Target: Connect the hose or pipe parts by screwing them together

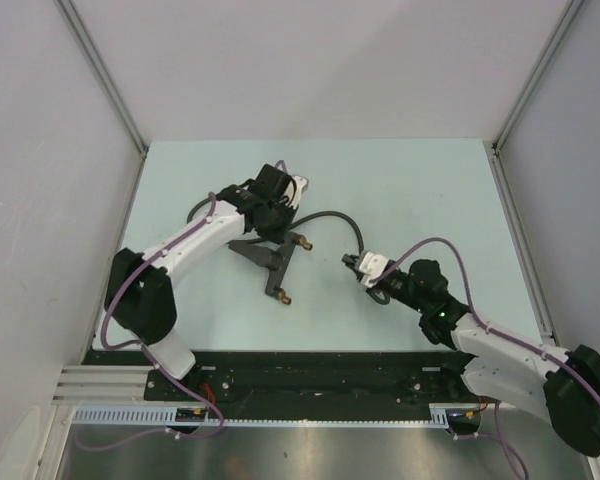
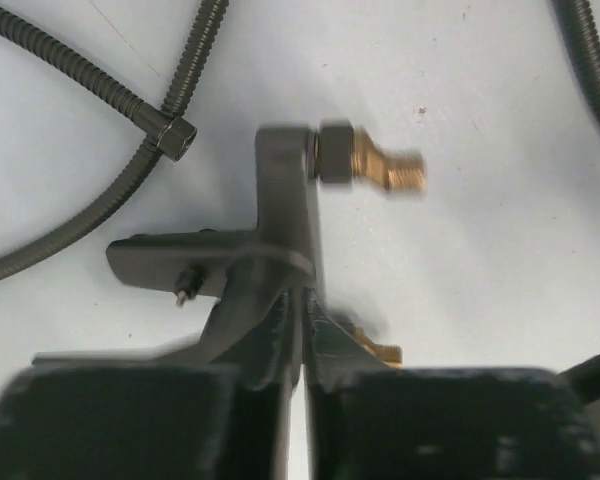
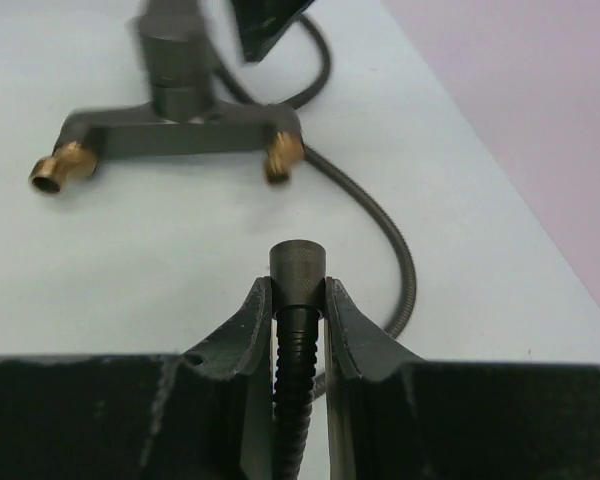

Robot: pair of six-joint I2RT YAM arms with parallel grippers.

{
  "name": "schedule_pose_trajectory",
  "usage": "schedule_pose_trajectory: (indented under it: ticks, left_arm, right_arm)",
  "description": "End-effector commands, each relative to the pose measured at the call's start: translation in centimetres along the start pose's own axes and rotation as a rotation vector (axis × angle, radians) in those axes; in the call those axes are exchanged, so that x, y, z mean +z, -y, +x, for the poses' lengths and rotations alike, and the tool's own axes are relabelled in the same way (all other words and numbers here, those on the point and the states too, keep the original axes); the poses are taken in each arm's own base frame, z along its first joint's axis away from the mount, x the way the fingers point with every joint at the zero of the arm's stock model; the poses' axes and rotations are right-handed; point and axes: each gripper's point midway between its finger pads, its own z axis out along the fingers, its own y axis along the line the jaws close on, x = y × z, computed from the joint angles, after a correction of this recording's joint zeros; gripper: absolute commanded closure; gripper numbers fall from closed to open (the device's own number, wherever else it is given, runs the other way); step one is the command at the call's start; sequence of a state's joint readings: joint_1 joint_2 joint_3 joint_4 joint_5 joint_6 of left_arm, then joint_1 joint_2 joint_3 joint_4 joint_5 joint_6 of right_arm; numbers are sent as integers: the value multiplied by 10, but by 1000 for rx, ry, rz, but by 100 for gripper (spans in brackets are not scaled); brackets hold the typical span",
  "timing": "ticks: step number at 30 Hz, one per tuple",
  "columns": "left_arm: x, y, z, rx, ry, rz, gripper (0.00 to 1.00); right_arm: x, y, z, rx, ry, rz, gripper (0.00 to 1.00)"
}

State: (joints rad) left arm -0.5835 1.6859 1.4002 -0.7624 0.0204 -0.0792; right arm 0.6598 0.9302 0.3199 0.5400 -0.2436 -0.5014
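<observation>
The dark-grey forked fitting [image 1: 270, 258] lies mid-table, blurred in both wrist views, its brass tips [image 1: 305, 243] pointing right and toward the arms. My left gripper [image 1: 277, 200] is over its upper end, shut. In the left wrist view the gripper [image 2: 302, 300] has its tips above the fitting [image 2: 285, 200], not touching it. The ribbed hose [image 1: 330, 215] curves from there to my right gripper [image 1: 355, 262]. In the right wrist view that gripper [image 3: 298, 285] is shut on the hose just below its knurled end collar [image 3: 298, 265], facing the fitting [image 3: 180, 135].
More hose [image 2: 100, 85] loops on the table by the left gripper, where a hex nut end [image 2: 175, 137] lies across another stretch of it. Grey walls close in the table on three sides. Purple cables [image 1: 450, 250] run along both arms.
</observation>
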Motion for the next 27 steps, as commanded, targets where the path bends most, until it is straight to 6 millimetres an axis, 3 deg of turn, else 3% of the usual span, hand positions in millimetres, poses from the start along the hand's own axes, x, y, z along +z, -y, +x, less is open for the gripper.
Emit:
schedule_pose_trajectory:
  ticks: [1, 4, 9, 10, 11, 14, 19, 22, 27]
  left_arm:
    - [-17, 3, -2, 13, 58, -6, 100]
    - [-19, 11, -8, 0, 97, 38, 100]
    - [-11, 13, -2, 2, 83, 88, 99]
    - [-9, 17, -4, 11, 80, 109, 91]
    - [-8, 20, -6, 32, 80, 128, 70]
    - [0, 23, -21, 62, 67, 143, 45]
    - [11, 21, -47, 162, 78, 104, 38]
    - [26, 18, -50, 198, 48, 92, 35]
    - [60, 8, -34, 299, -59, 15, 34]
  right_arm:
    - [28, -13, -18, -307, 1, -95, 100]
    - [46, -8, -7, -377, -83, -65, 100]
    - [53, -5, -6, -340, -79, -43, 100]
    - [52, -7, -5, -333, -82, -52, 100]
    - [50, -9, -5, -318, -83, -59, 100]
    - [45, -8, -5, -287, -104, -44, 100]
    - [31, -8, -19, -266, -67, -28, 100]
    - [20, -1, -29, -264, -33, 10, 100]
    - [10, 4, -43, -252, 25, 42, 100]
